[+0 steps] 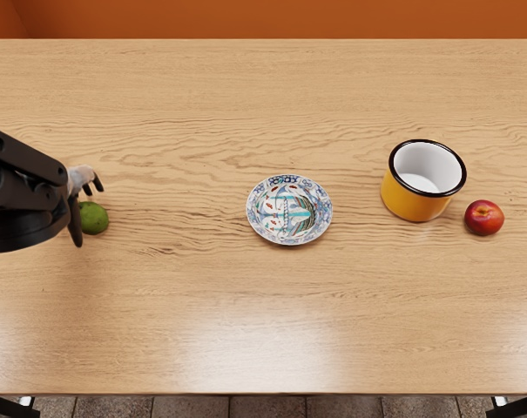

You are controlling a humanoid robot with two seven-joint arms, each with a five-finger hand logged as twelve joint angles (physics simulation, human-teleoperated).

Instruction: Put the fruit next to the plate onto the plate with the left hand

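Note:
A small green fruit (94,218) lies on the wooden table at the far left. My left hand (78,202) is right beside it, coming in from the left edge; its dark fingers (75,223) hang down along the fruit's left side and others spread above it, and I see no grasp. The patterned plate (289,209) sits in the middle of the table, well to the right of the fruit and hand. The right arm does not show.
A yellow mug (423,180) with a white inside stands at the right. A red apple (484,218) lies just right of it. The table's front edge (263,392) runs along the bottom.

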